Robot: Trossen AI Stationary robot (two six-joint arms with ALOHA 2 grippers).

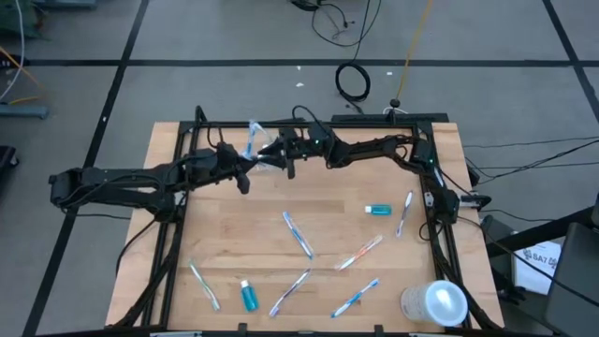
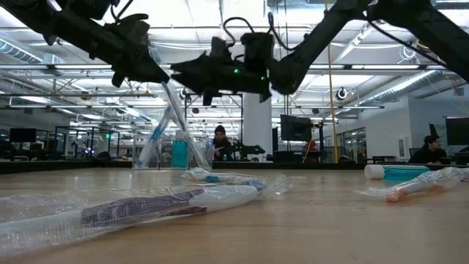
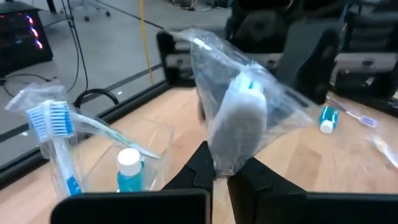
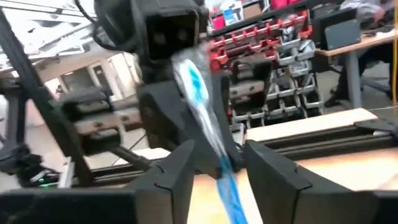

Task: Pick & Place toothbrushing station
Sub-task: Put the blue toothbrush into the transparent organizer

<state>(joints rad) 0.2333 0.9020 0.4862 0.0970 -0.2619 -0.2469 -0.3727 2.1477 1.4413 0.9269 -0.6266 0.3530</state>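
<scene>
Passing a bagged toothbrush (image 4: 208, 118) between the arms looks like the step in hand, above the far middle of the wooden table (image 1: 234, 234). The left gripper (image 3: 217, 171) has its fingers pinched together on the clear wrapper end, while the right gripper (image 4: 214, 165) has its fingers apart with the blue handle running loosely between them.

The clear plastic cup (image 3: 127, 149) stands just beside the left gripper at the table's far edge, with two toothbrushes and a toothpaste tube (image 3: 129, 171) in it.

Risks, as I judge them:
- The pinch is on slippery film, so the toothbrush could slide out and drop.
- The loose handle may snag on the right fingers.
- Swinging toward the light cup could tip it over.

More toothbrushes lie scattered on the near half.
</scene>
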